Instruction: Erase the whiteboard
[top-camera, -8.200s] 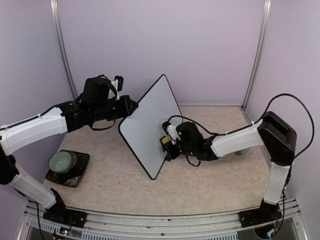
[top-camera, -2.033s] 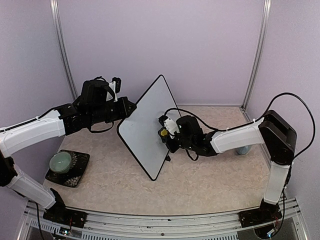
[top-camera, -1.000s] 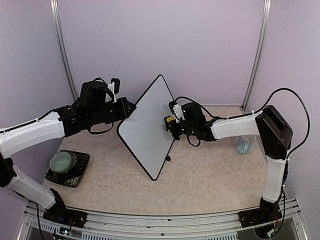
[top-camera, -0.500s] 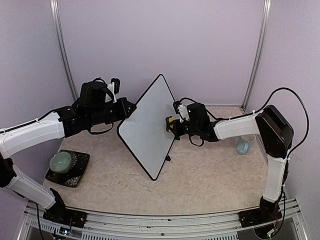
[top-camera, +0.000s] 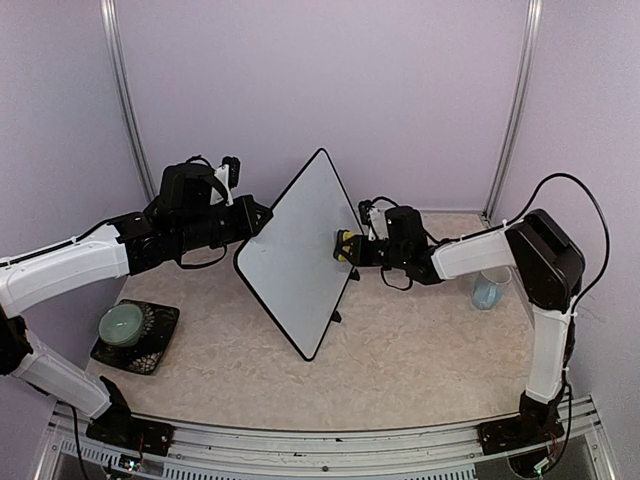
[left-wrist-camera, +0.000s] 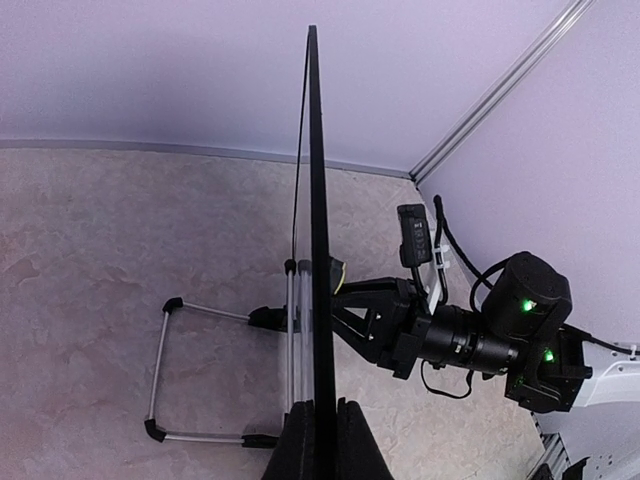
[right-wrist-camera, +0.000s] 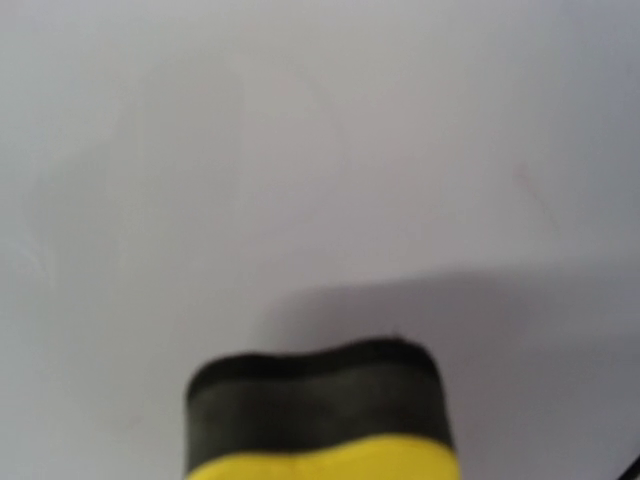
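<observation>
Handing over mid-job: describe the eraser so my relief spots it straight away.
Find the big whiteboard, held tilted upright mid-table. At its right face, the right claw grips a small eraser. It is the only yellow thing here, with a dark pad facing the board.

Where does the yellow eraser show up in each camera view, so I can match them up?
Top external: yellow eraser just right of centre, at the whiteboard's right edge.
Left wrist: only a yellow sliver near centre, just right of the edge-on whiteboard.
Right wrist: bottom centre, its dark pad towards the whiteboard.
Shared landmark: the whiteboard.
</observation>
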